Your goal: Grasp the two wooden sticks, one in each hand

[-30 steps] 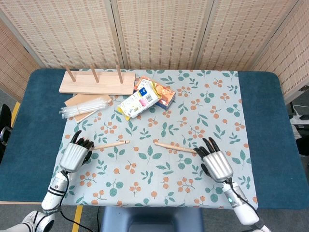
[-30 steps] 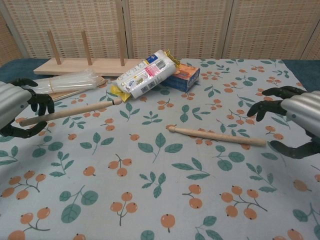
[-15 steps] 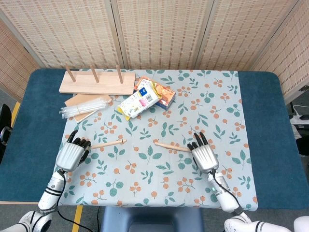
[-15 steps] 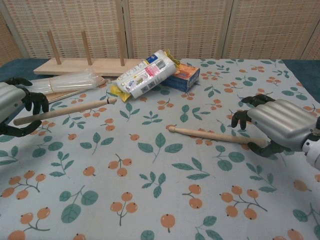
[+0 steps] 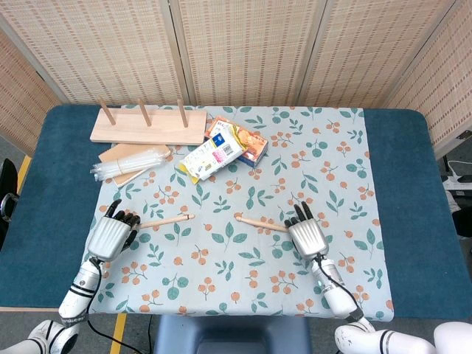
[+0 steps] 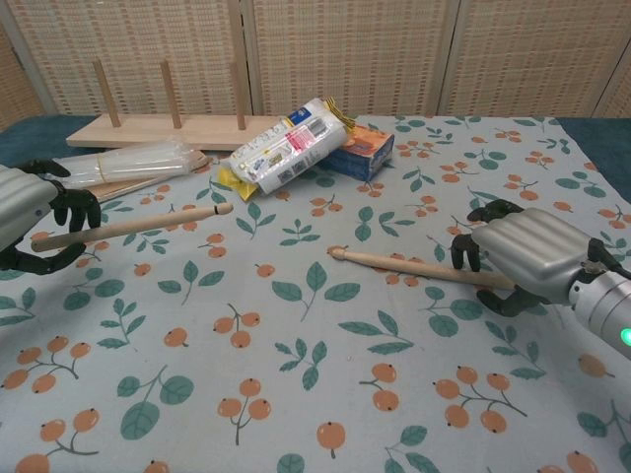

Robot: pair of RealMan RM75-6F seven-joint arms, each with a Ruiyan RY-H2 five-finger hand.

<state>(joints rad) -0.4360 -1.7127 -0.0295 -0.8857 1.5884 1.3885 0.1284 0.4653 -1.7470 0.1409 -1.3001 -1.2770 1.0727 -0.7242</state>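
Observation:
Two wooden sticks are in play on the floral cloth. My left hand [image 5: 110,236] [image 6: 25,225] grips the butt of the left stick [image 5: 168,219] [image 6: 138,225], whose rounded tip points right and sits slightly raised. The right stick [image 5: 259,221] [image 6: 414,267] lies on the cloth with its tip pointing left. My right hand [image 5: 306,234] [image 6: 527,258] covers its thick end, with fingers [image 6: 463,251] curled over the far side and the thumb on the near side. That end is hidden under the hand.
A snack bag [image 5: 209,158] and an orange box [image 5: 240,140] lie at the back middle. At the back left are a wooden peg board [image 5: 147,125] and a clear bundle [image 5: 131,164]. The blue table [image 5: 413,184] shows beyond the cloth.
My right hand moved left along the stick's end and its fingers curled down around it. The left hand, holding its stick, shifted slightly and lowered the tip a little.

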